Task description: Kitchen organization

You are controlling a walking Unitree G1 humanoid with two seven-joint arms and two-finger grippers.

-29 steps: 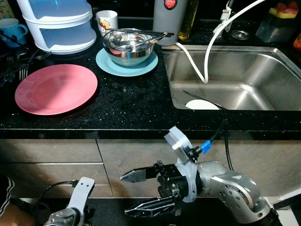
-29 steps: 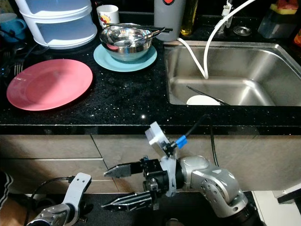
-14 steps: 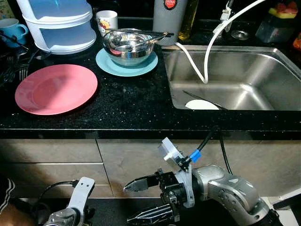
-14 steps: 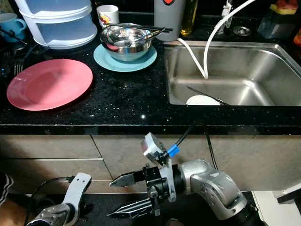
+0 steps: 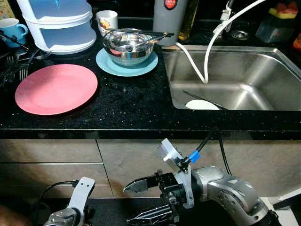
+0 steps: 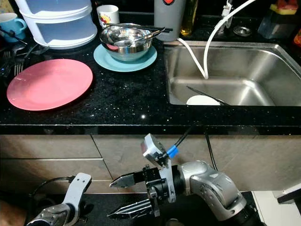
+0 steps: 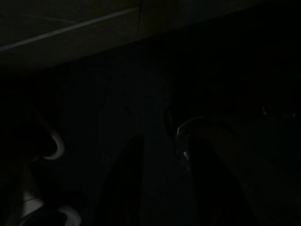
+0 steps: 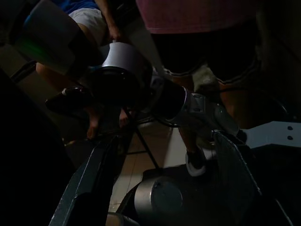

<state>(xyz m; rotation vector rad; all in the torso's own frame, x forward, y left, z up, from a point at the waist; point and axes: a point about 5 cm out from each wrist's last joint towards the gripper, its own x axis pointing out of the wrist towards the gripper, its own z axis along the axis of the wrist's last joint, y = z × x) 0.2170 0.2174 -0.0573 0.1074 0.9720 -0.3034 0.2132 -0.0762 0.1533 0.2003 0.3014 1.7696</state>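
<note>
Right gripper low, bottom centre of frame, below the counter edge; fingers spread, holding nothing. Left gripper bottom left, idle; finger state can't be told. Likely next item: pink plate, lying flat at left of frame, round, so no long axis. Bowl sits on blue plate, upper centre; chopsticks across its rim run left-right. Advice: raise the arm clear of the counter lip first, approach the plate's near rim level.
</note>
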